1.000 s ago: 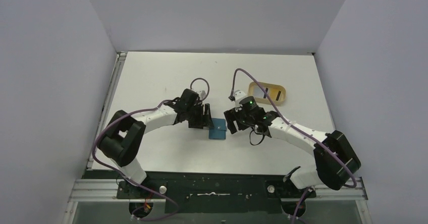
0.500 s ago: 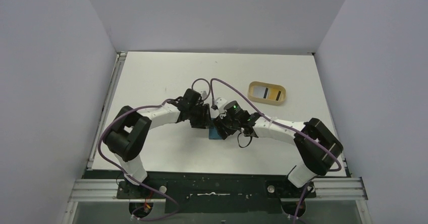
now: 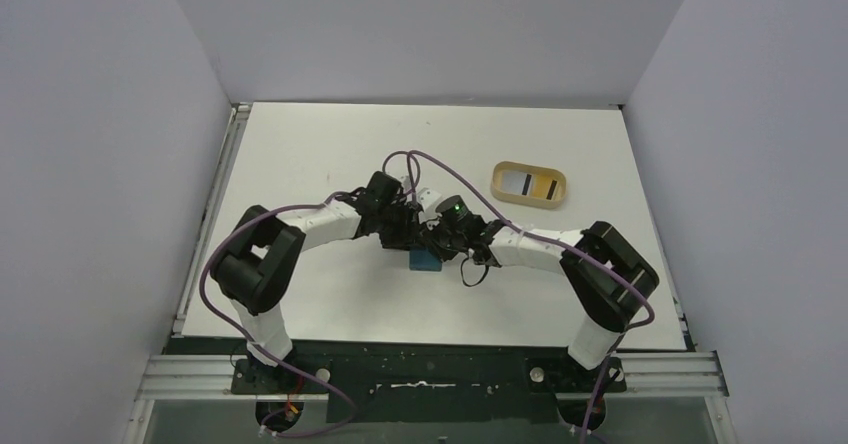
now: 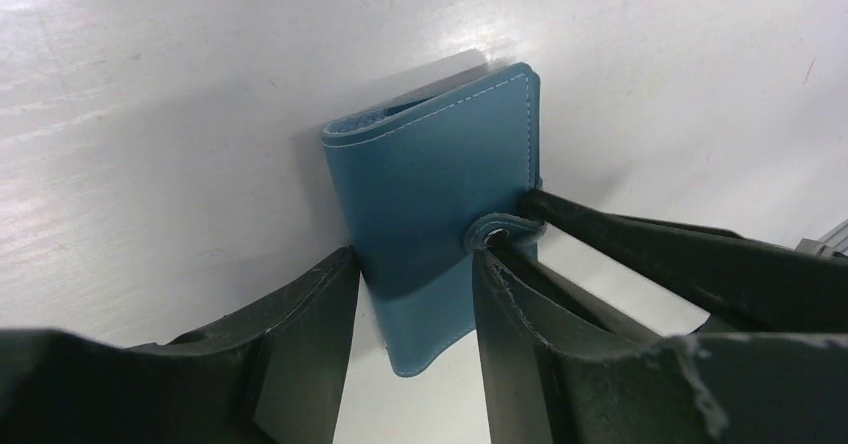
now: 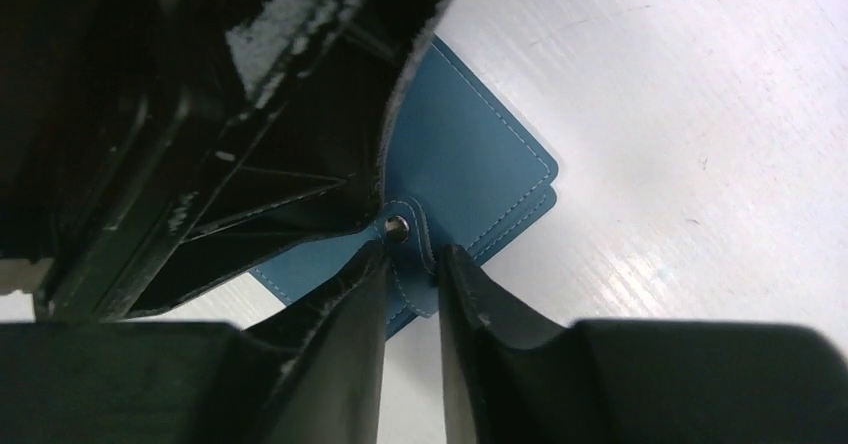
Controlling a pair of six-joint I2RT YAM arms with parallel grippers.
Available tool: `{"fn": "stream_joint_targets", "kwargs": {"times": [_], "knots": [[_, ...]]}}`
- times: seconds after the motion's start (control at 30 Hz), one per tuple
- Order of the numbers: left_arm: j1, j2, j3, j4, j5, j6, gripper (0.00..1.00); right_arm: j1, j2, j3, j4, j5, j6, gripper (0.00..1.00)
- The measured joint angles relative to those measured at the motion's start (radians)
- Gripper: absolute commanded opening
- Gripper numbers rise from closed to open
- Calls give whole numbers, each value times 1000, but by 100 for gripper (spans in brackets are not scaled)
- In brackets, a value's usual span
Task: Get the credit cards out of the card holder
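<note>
The teal-blue card holder [image 3: 425, 260] lies closed on the white table, near the middle. My left gripper [image 4: 415, 259] is over it, one finger at the edge of the card holder [image 4: 440, 164] and the other over its face, still partly open. My right gripper [image 5: 412, 254] comes in from the other side and is shut on the short snap tab of the card holder [image 5: 480, 174]. In the top view the two gripper heads meet over the holder, the left gripper [image 3: 405, 234] beside the right gripper [image 3: 440, 244]. One pale and one yellow credit card [image 3: 530, 183], each with a black stripe, lie in the tan tray. Any cards inside the holder are hidden.
The tan rounded tray [image 3: 500, 172] sits at the back right of the table. Purple cables loop over both wrists above the holder. Grey walls close in the table on three sides, and a metal rail runs along its left edge.
My right arm has swung left from near the tray to the card holder and its jaws have closed on the snap tab. The left jaws have narrowed over the holder.
</note>
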Motion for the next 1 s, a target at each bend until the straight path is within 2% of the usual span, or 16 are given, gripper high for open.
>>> {"fn": "stream_joint_targets", "kwargs": {"times": [0.03,0.07,0.2,0.27,0.3,0.33,0.37,0.77,1.0], "knots": [[0,3,4,0,0,0,42,0,3,0,8,-2,0,3],[0,5,7,0,-2,0,42,-1,3,0,14,-5,0,0],[0,14,16,3,-11,0,37,-13,9,-3,35,-21,10,0],[1,14,16,2,-17,-1,26,-24,8,-12,51,-28,17,0],[1,16,16,1,-24,0,18,-29,6,-19,63,-35,25,0],[2,16,16,2,-30,-3,5,-37,4,-30,79,-48,34,0],[3,17,15,2,-35,-6,0,-48,-3,-44,99,-63,44,0],[-26,25,16,106,27,-51,0,-235,-133,-253,283,-278,275,0],[-35,29,7,141,10,-63,0,-438,-90,-413,665,-462,586,0]]}}
